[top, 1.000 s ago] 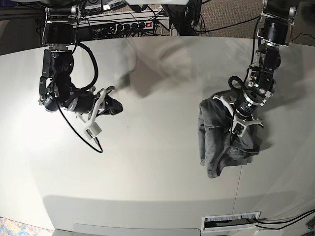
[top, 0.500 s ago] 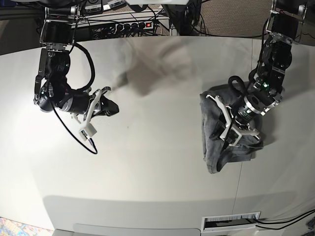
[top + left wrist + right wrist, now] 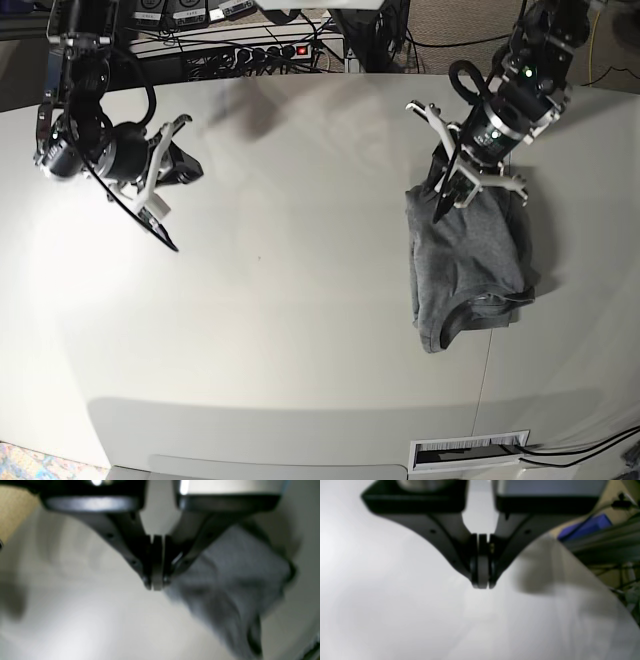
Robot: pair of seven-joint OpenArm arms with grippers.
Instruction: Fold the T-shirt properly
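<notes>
The grey T-shirt (image 3: 468,262) lies as a compact folded bundle on the right side of the white table (image 3: 300,300), its ribbed neck at the near edge. My left gripper (image 3: 443,207) hangs shut above the bundle's far left corner, holding nothing. In the left wrist view the left gripper (image 3: 157,585) has its pads pressed together, with the T-shirt (image 3: 232,585) blurred below and to the right. My right gripper (image 3: 188,166) is shut over bare table at the far left. In the right wrist view the right gripper (image 3: 482,583) is empty.
A power strip (image 3: 262,52) with a red light and tangled cables runs behind the table's far edge. A white-framed cable slot sits at the near edge. A blue object (image 3: 585,526) lies off the table in the right wrist view.
The left arm has risen off the T-shirt and drawn back toward the far edge, leaving the bundle lying flat. The right arm has swung left and back, and its jaws have closed fully.
</notes>
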